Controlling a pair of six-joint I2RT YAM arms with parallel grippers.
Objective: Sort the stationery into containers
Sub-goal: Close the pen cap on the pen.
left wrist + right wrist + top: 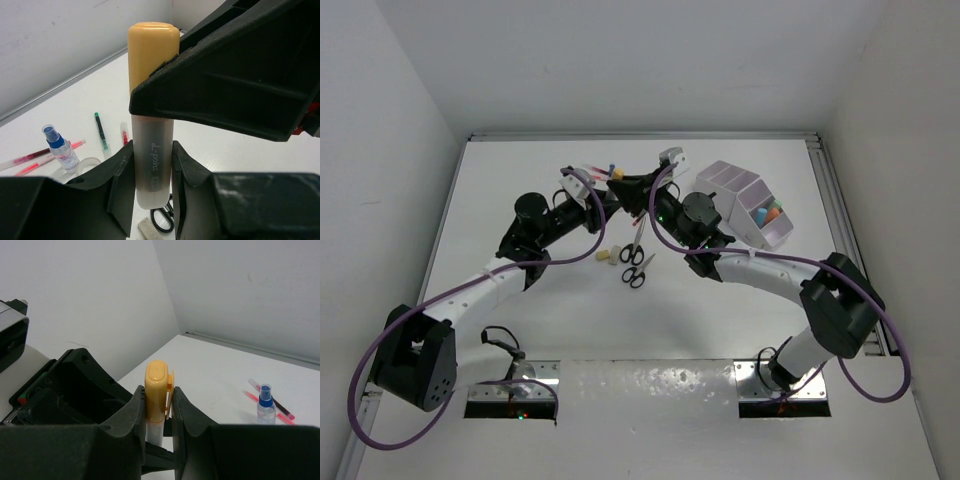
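Note:
A capsule-shaped marker with a yellow cap [152,55] and a frosted body is held between both grippers, above the table's far middle [617,174]. My left gripper [152,170] is shut on its frosted body. My right gripper [159,400] is shut on its yellow cap [156,387]. The two grippers meet nose to nose in the top view, the left gripper [608,187] beside the right gripper [633,184]. The white stepped organiser [745,205] stands to the right, with pastel pieces [772,213] in one compartment.
Two black-handled scissors [633,250] and beige erasers [607,256] lie under the arms. A blue-capped bottle [60,147], a tape ring [80,167], a green pen [101,131] and red pens [35,159] lie at the far middle. White walls enclose the table.

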